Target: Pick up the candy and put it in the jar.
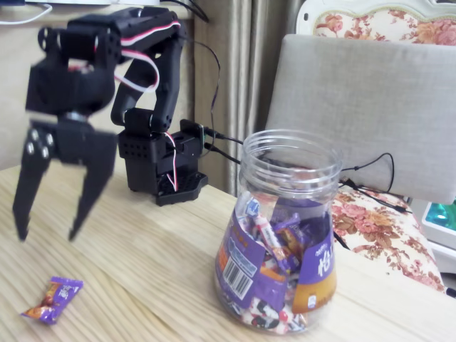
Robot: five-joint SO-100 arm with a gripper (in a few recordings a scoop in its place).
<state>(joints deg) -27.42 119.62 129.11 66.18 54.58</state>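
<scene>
Candy (53, 299) lies on the wooden table (142, 271) near the bottom left, and we count one piece out here. Its wrapper is shiny purple with an orange middle and twisted ends. Our black claw (47, 236) hangs above it with two pointy fingers spread apart, holding nothing. We see one clear plastic jar (285, 235) well to the right, round with a ribbed neck, with many wrapped sweets inside.
</scene>
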